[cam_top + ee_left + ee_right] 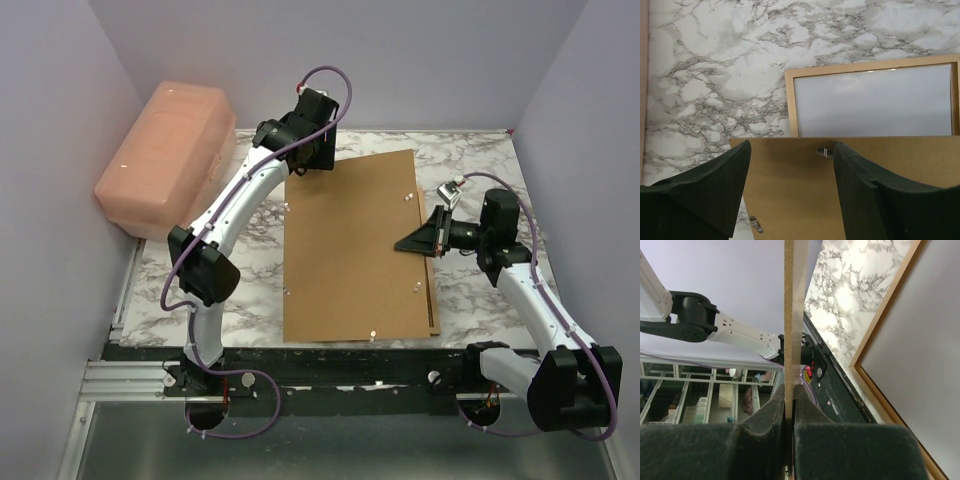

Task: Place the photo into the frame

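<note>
While the board (355, 250) is held up over the middle of the marbled surface (470, 180) in the top view, the right hand (405, 243) pinches its right edge. The left hand (303, 168) hangs at the board's far left corner. A pink box (165, 155) stands against the left wall.

From the left wrist, that hand's fingers (705, 192) stand spread with nothing gripped between them. Past them runs the board's edge, which carries a small metal tab (824, 151). Beyond that edge the frame (870, 67) lies flat on the surface, partly covered by the board, and a plain pale panel (875, 102) fills it. Whether that panel is the photo cannot be told.

From the right wrist, the board is seen edge-on, clamped between the two pressed-together fingers (760, 425). It is tilted up away from the frame, whose corner rests on the surface at the right.
</note>
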You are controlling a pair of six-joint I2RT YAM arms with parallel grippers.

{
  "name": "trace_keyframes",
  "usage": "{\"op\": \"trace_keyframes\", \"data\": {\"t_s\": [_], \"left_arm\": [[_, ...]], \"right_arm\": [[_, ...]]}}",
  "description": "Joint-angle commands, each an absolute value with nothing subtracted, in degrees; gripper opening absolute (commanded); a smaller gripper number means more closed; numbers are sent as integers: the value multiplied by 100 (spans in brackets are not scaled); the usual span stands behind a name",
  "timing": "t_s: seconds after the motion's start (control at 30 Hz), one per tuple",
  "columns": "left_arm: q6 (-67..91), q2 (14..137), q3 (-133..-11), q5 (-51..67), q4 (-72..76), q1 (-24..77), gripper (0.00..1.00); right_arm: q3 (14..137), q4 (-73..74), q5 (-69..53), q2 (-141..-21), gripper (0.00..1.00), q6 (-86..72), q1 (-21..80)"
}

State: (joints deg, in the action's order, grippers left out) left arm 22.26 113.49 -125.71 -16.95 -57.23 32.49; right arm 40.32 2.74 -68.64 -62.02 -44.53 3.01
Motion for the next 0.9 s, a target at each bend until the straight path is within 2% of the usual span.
{"op": "trace_keyframes", "data": {"t_s": [0.0, 0.27, 0.57, 0.7, 0.87], "left_arm": [[2083, 11317, -12303, -2288, -5985, 3261, 66], [2253, 11050, -11720, -2332, -5893, 3181, 63], [2490, 9555, -10578, -467, -4810, 2800, 79], [2596, 9026, -10041, -106, -4760, 2670, 80], [2761, 8162, -8619, -239, -4511, 2513, 78]], "right_arm": [[4089, -44, -6944, -6006, 1, -4505, 290], [4079, -57, -6917, -5992, 1, -4518, 290], [3921, -61, -6881, -6016, 1, -4409, 290], [3838, -62, -6857, -5974, 1, -4390, 290], [3762, -40, -6857, -5893, 1, -4327, 290]]}}
